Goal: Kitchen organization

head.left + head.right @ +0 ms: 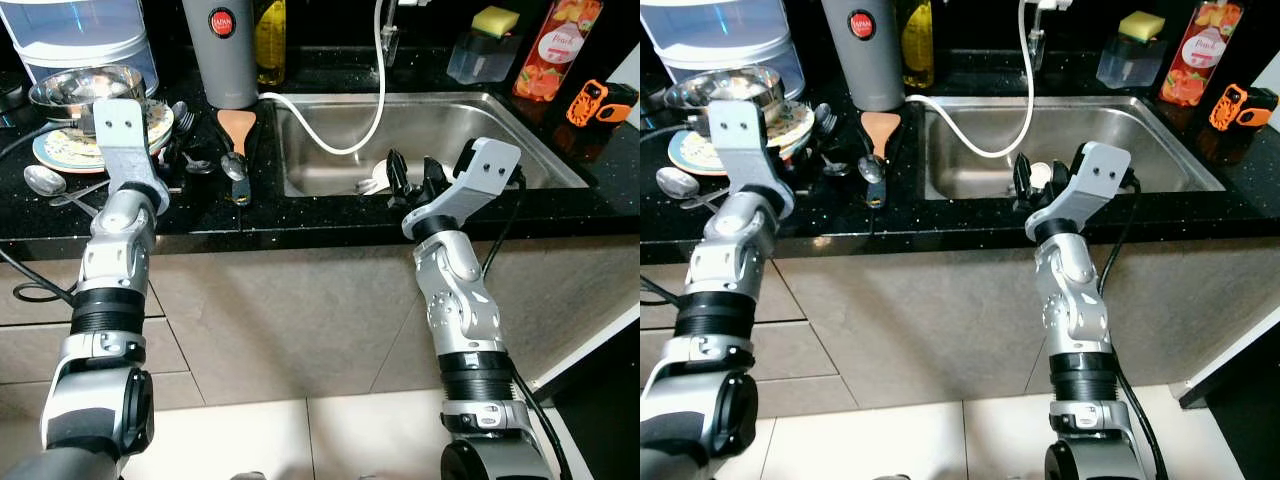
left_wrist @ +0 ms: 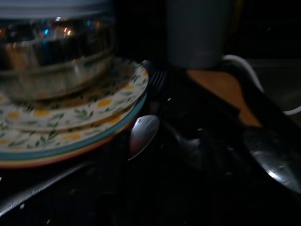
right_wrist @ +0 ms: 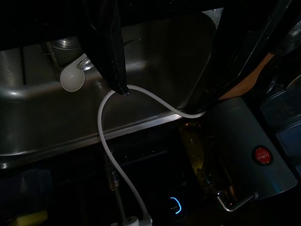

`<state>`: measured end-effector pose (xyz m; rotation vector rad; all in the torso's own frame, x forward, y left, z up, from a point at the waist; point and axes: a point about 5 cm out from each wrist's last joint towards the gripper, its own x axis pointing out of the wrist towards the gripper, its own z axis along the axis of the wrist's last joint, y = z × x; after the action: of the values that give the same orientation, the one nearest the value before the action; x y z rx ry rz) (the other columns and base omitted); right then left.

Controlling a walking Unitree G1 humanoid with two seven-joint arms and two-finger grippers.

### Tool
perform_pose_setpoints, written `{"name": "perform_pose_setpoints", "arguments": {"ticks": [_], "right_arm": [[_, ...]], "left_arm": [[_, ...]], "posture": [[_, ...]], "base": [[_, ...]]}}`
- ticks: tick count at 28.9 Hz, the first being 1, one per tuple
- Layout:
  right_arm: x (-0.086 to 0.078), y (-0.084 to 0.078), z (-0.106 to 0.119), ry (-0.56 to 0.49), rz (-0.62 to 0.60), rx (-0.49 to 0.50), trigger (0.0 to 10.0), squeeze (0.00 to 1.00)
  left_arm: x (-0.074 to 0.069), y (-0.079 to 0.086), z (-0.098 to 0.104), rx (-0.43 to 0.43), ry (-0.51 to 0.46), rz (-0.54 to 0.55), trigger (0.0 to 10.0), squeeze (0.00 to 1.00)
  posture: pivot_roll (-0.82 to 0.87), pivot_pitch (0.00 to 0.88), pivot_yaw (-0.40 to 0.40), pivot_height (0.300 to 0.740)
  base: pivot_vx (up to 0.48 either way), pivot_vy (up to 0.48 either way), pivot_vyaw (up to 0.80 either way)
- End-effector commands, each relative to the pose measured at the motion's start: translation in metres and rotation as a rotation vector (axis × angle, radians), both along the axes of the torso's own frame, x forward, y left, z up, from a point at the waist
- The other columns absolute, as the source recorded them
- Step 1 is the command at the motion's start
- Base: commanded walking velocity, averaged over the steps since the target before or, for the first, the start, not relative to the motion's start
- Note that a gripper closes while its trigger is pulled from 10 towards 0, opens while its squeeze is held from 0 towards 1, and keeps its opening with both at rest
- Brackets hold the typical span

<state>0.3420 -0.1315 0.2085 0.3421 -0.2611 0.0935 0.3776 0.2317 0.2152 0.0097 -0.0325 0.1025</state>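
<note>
Two arms up at the counter, both referenced to the sink [image 1: 520, 140]. Right gripper [image 1: 412, 180] hangs over the sink's front rim, fingers spread apart with nothing between them. In the right wrist view one black finger [image 3: 110, 47] crosses in front of the basin, and the white spoon [image 3: 72, 79] lies on the basin floor just beyond it. Likely target: the spread fingers point forward toward it, so a reach-in and pick looks to be the step in hand. White hose [image 1: 340, 135] droops over the sink's left wall into the basin near the spoon; risk of snagging it on descent.

Left gripper [image 1: 165, 150] is raised over the counter left of the sink, beside the stacked floral plates [image 1: 60, 150] carrying a steel bowl [image 1: 85, 88]. Whether its fingers are parted, I cannot tell. Loose metal spoons [image 1: 45, 180] and a wooden spatula [image 1: 235, 125] lie between plates and sink, unsorted. Grey flask [image 1: 220, 50] stands upright behind the spatula.
</note>
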Motion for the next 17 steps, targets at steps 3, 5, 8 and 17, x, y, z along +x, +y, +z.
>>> {"name": "perform_pose_setpoints", "arguments": {"ticks": [3, 5, 8, 17], "right_arm": [[-0.002, -0.002, -0.002, 0.010, -0.010, 0.001, 10.0, 0.00], [-0.003, -0.001, -0.003, 0.013, -0.011, 0.002, 10.0, 0.00], [-0.008, -0.004, -0.006, 0.023, -0.023, 0.004, 10.0, 0.00], [-0.020, -0.013, -0.013, 0.051, -0.065, 0.002, 10.0, 0.00]], "left_arm": [[0.005, 0.001, -0.004, -0.034, 0.043, 0.003, 10.0, 1.00], [0.007, 0.001, -0.005, -0.037, 0.055, 0.003, 10.0, 1.00], [0.011, 0.002, -0.006, -0.057, 0.088, -0.003, 10.0, 0.00], [0.013, 0.001, -0.017, -0.074, 0.151, -0.018, 7.1, 0.00]], "posture": [[0.13, 0.024, -0.021, 0.740], [0.12, 0.034, -0.016, 0.740], [0.11, 0.063, -0.003, 0.740], [0.09, 0.117, 0.015, 0.740]], "base": [[0.000, 0.000, 0.00], [0.000, 0.000, 0.00], [0.000, 0.000, 0.00], [0.000, 0.000, 0.00]]}}
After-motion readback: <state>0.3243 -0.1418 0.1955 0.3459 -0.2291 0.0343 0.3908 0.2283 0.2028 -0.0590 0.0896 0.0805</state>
